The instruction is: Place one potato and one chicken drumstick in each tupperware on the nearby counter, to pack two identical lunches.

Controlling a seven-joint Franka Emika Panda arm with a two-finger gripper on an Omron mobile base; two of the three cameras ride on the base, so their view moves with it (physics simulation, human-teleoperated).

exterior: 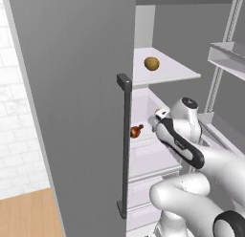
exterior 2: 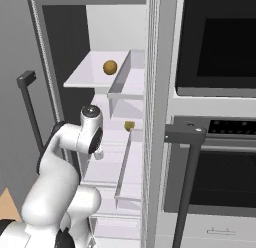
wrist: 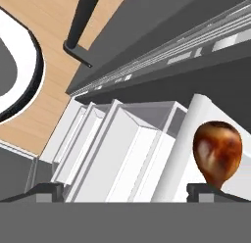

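A glossy red-brown chicken drumstick (exterior: pixel 136 131) lies on a middle shelf of the open fridge. In the hand view the drumstick (wrist: pixel 217 154) sits just beyond my right fingertip (wrist: pixel 206 189), off to the side of the gap. My gripper (wrist: pixel 126 190) is open with nothing between its fingers, reaching into the fridge close to the drumstick (exterior: pixel 152 122). One yellow-brown potato (exterior: pixel 151 63) (exterior 2: pixel 110 67) rests on the white upper shelf. A second potato (exterior 2: pixel 129 125) shows lower down, at the shelf level by the door. The tupperware and the counter are out of view.
The grey fridge door (exterior: pixel 72 112) with its dark vertical handle (exterior: pixel 125 145) stands open on the left. Door bins (exterior 2: pixel 125 87) hang beside the shelves. A black oven (exterior 2: pixel 220 42) with a bar handle (exterior 2: pixel 187 137) stands right of the fridge.
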